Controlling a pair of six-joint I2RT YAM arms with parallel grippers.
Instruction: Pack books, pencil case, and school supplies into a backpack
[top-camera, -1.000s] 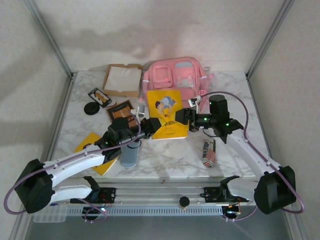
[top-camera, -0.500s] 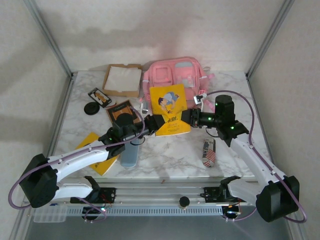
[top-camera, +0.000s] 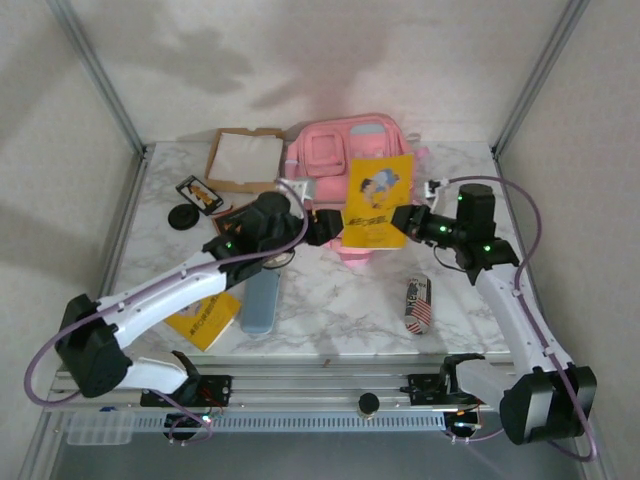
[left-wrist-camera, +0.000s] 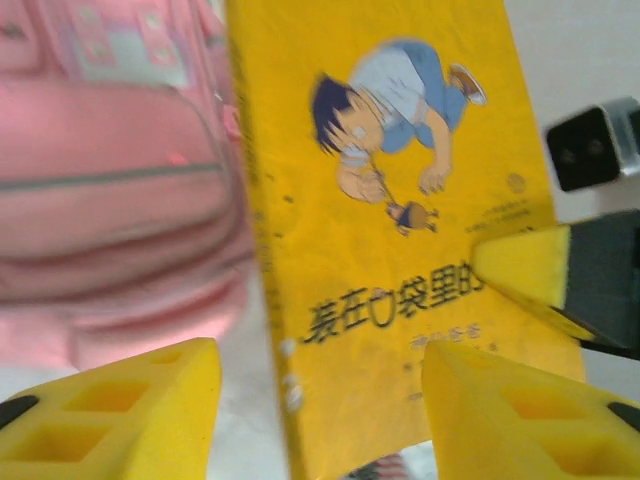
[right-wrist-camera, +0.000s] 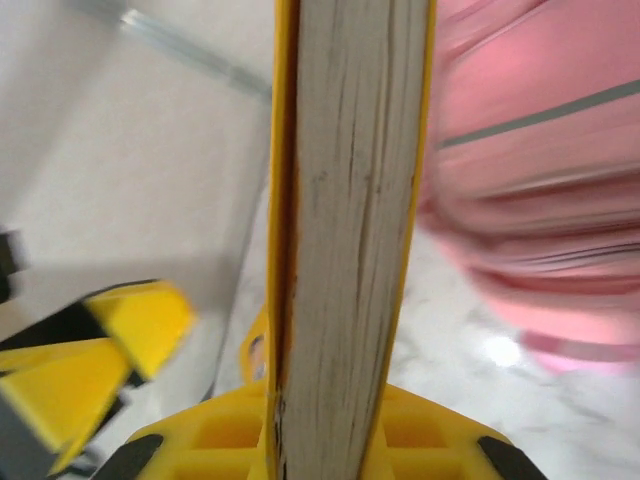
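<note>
My right gripper (top-camera: 405, 222) is shut on the lower right edge of the large yellow book (top-camera: 378, 198), which it holds tilted upright in front of the pink backpack (top-camera: 335, 150). In the right wrist view the book's page edge (right-wrist-camera: 350, 200) stands between the jaws of the right gripper (right-wrist-camera: 345, 400). My left gripper (top-camera: 325, 228) is open at the book's left edge. In the left wrist view the left gripper (left-wrist-camera: 318, 360) straddles the lower spine of the book (left-wrist-camera: 400, 200) with wide gaps either side. The smaller yellow book (top-camera: 205, 318) lies at the front left. The left arm mostly covers the dark brown book (top-camera: 232, 213).
A grey-blue cylinder (top-camera: 260, 300) lies under the left arm, and a stars-and-stripes pouch (top-camera: 417, 305) under the right. At the back left are a cardboard tray (top-camera: 245, 158), a small dark card (top-camera: 199, 193) and a black disc (top-camera: 184, 217). Metal frame posts stand at the corners.
The right gripper shut on the large yellow book and raised it toward the backpack. The left gripper, which was shut on the book, has opened and followed it back.
</note>
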